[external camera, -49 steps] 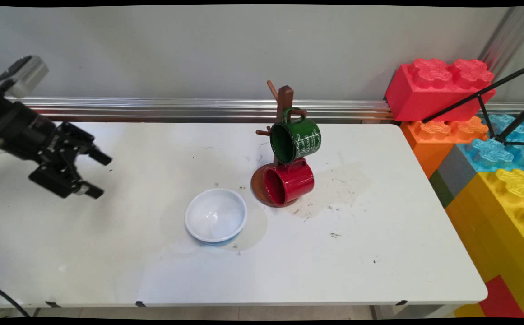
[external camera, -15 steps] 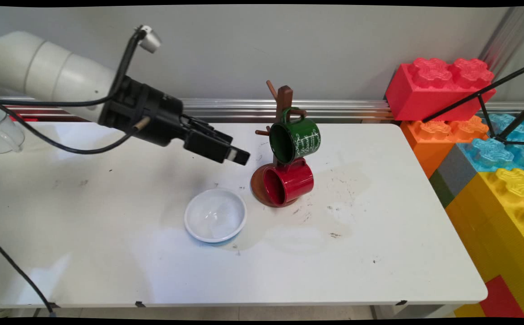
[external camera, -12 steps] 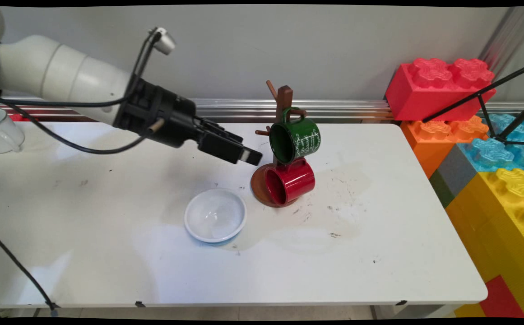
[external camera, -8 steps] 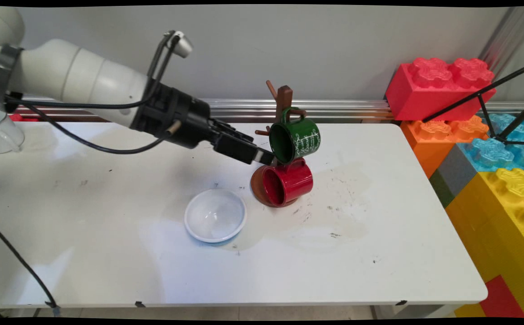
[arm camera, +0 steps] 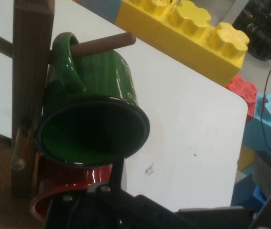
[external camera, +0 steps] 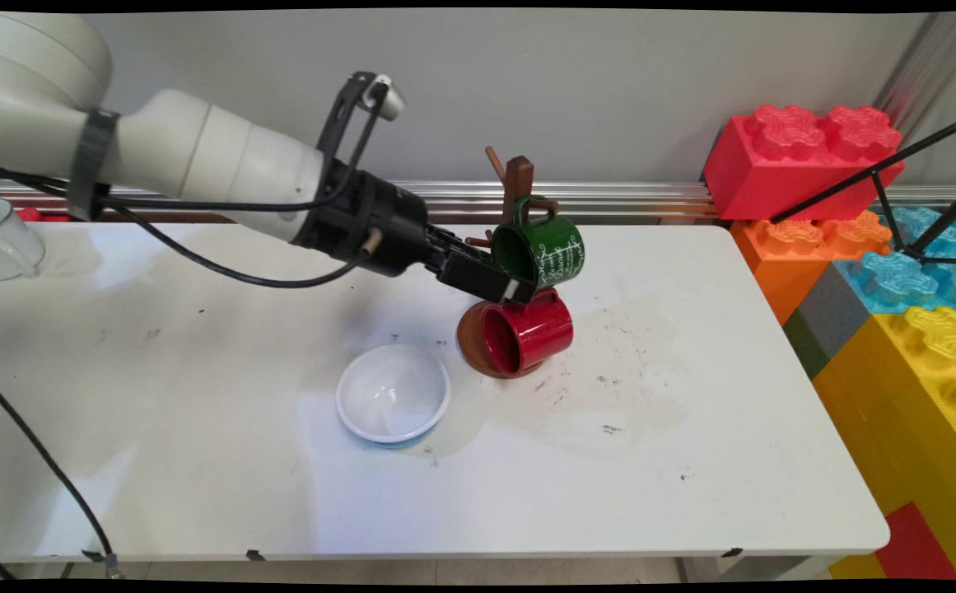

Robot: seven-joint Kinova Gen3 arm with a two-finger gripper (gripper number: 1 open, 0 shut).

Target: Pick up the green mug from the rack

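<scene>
Clear cup point(external camera: 0, 239): It stands at the far left edge of the white table point(external camera: 198, 494).
Arm: It reaches in from the upper left, well above the table, with black cables hanging down.
White bowl point(external camera: 394, 394): It sits on the table, near the front of the mug tree, a little to its left.
Gripper point(external camera: 519, 290): Its tip is right at the rim of the green mug point(external camera: 539, 251), just above the red mug point(external camera: 527, 333). The fingers are fully open. It is not clear that they hold anything.
Mug tree point(external camera: 519, 177): It is brown wood. The green mug hangs by its handle on a peg point(arm camera: 102, 44). The red mug is under it, by the round base point(external camera: 468, 338).
Big toy bricks point(external camera: 803, 161): They are stacked at the right, beside the table.
</scene>
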